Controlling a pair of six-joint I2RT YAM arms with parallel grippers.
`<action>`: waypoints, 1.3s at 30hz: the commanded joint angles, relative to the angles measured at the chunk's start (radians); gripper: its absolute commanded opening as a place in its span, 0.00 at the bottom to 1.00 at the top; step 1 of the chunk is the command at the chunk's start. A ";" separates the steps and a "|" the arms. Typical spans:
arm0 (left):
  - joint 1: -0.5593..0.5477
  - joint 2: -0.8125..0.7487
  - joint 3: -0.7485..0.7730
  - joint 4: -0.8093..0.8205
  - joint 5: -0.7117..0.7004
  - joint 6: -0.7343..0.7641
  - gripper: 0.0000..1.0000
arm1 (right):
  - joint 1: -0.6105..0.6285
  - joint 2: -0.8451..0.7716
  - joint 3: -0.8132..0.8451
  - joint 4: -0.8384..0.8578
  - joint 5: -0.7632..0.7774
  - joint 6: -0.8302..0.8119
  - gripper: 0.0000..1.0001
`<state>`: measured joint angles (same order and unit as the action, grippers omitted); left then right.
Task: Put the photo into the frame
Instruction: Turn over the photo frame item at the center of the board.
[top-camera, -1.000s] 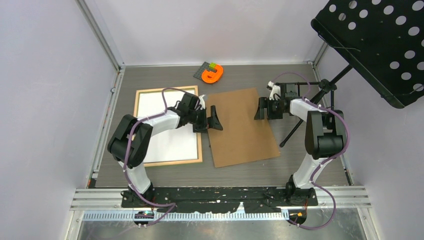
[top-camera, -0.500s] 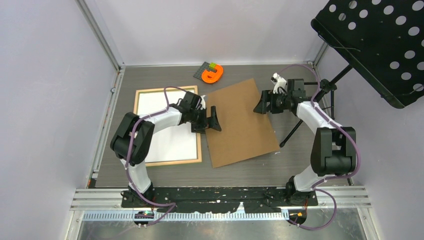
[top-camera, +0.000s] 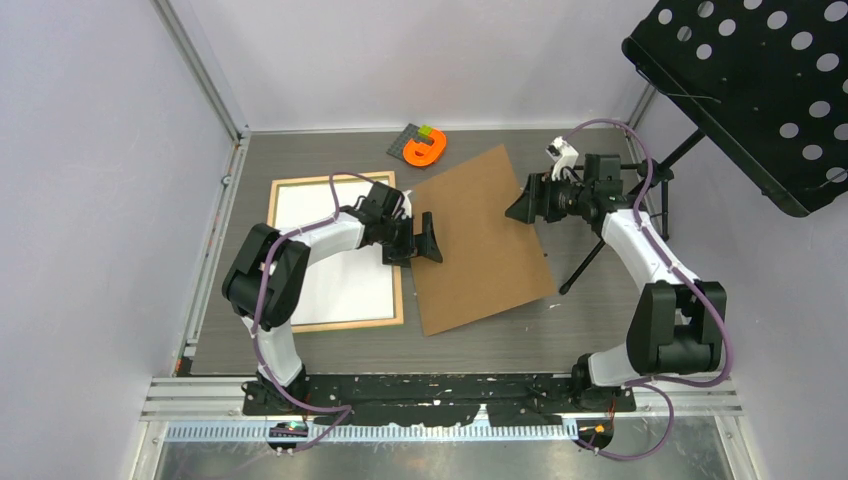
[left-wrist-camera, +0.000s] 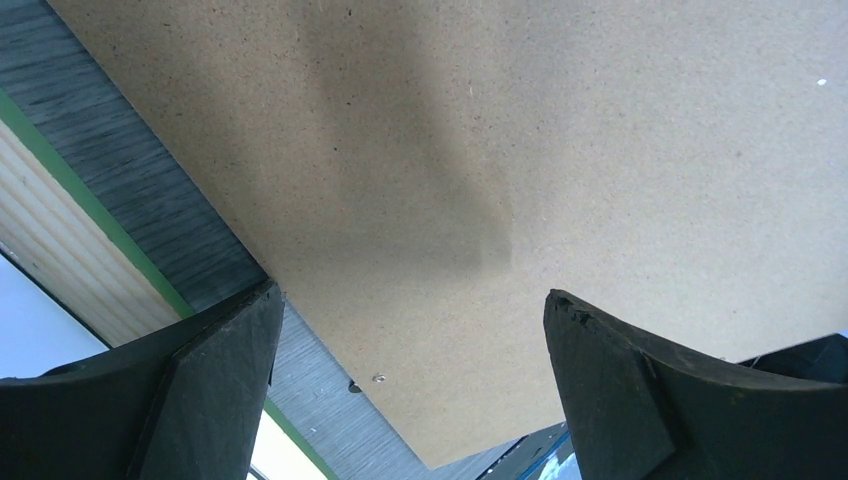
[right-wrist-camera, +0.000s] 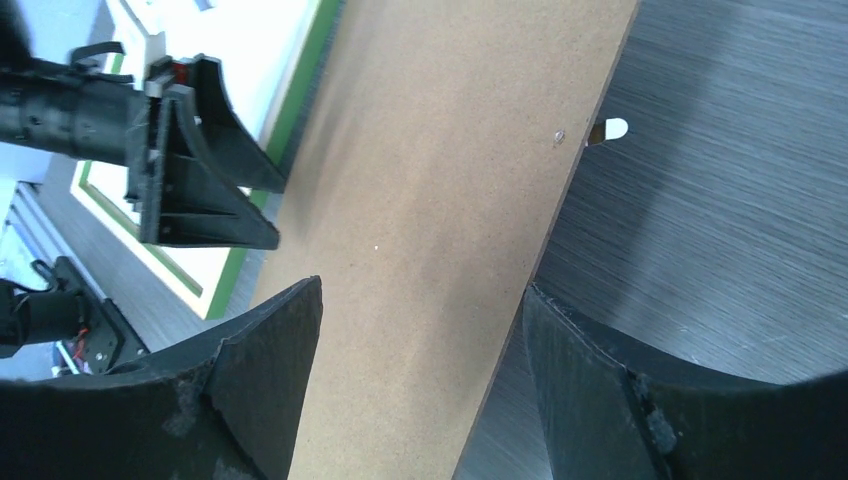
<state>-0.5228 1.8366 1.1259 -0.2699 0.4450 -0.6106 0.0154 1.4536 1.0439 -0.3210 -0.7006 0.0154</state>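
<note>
From above, the brown board is tilted, its right side raised off the bench. Left of the board rests the frame, wood face up, with the photo inside its rails, white back up. The left arm reaches across the frame, and the left gripper is spread at the board's left edge. The right arm bends inward, and the right gripper is spread at the board's far right edge.

In the left wrist view, both fingers stand wide apart, the right one above the board, the left one just off its edge.

In the right wrist view, the board's edge runs between parted fingers.

Pale wood frame with a green edge; plain white photo back; speckled brown backing board; dark grey, wood-grained bench.
</note>
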 joint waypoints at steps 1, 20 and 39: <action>-0.020 0.017 0.040 0.088 0.038 0.031 0.99 | 0.028 -0.069 0.024 -0.037 -0.203 0.061 0.78; -0.021 -0.043 -0.001 0.200 0.161 -0.005 0.99 | 0.069 -0.157 0.047 0.194 -0.412 0.350 0.77; 0.005 -0.153 -0.076 0.330 0.241 -0.054 0.99 | 0.241 -0.127 0.159 0.282 -0.417 0.477 0.76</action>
<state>-0.5232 1.7329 1.0580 -0.0486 0.6716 -0.6315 0.2024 1.3293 1.1442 -0.0525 -1.0367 0.4404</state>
